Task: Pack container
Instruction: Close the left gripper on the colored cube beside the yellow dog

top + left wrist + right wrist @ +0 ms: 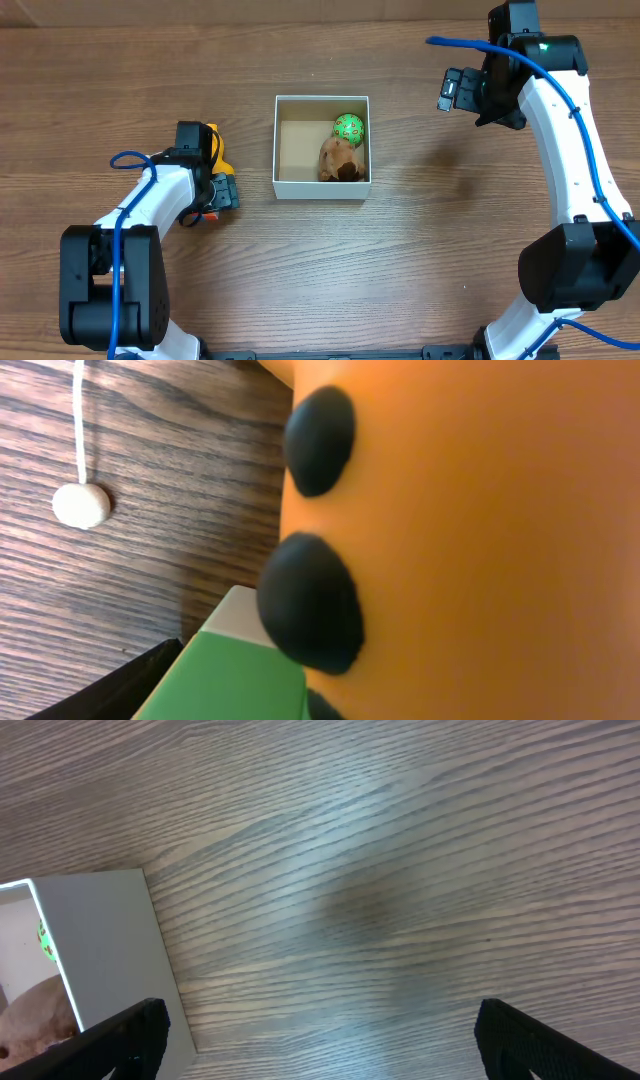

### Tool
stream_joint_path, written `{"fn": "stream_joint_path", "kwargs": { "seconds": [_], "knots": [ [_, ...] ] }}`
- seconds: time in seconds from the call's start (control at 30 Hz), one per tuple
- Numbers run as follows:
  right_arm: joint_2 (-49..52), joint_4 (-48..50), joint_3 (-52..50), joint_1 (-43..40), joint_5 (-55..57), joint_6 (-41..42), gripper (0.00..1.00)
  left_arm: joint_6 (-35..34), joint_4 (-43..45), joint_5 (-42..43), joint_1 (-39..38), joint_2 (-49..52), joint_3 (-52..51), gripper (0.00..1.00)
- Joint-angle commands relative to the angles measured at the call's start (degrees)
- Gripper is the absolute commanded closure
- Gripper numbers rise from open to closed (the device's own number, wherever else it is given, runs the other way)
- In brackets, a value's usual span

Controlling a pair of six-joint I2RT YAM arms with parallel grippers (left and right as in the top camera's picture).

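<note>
The container (322,190) is a white-walled box with a brown floor at the table's middle. A green ball (348,127) and a brown plush toy (340,158) lie in its right half. An orange toy with black spots (217,152) lies left of the box and fills the left wrist view (470,510). My left gripper (203,145) is right at it. One black finger (120,695) sits far out to the side, and the other finger is hidden. My right gripper (452,90) is open and empty over bare table (315,1040), right of the box (100,950).
A green and white piece (235,675) lies between my left finger and the orange toy. A white bead on a string (80,505) lies on the wooden table beside it.
</note>
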Motion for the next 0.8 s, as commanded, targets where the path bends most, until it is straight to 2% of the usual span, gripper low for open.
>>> {"fn": "stream_joint_path", "kwargs": {
  "seconds": [0.0,0.13,0.77],
  "knots": [
    [-1.36,0.17,0.81,-0.33,0.5,0.24,0.0,0.96,-0.04,-0.66,-0.02,2.29,-0.39,0.27],
    [-1.36,0.17,0.81,-0.33,0.5,0.24,0.0,1.79,-1.07,-1.03,-0.02,2.29,0.59,0.37],
    [-1.36,0.17,0.81,-0.33,0.5,0.24,0.0,1.77,-16.0,-1.01,-0.02,2.27,14.27,0.42]
  ]
}}
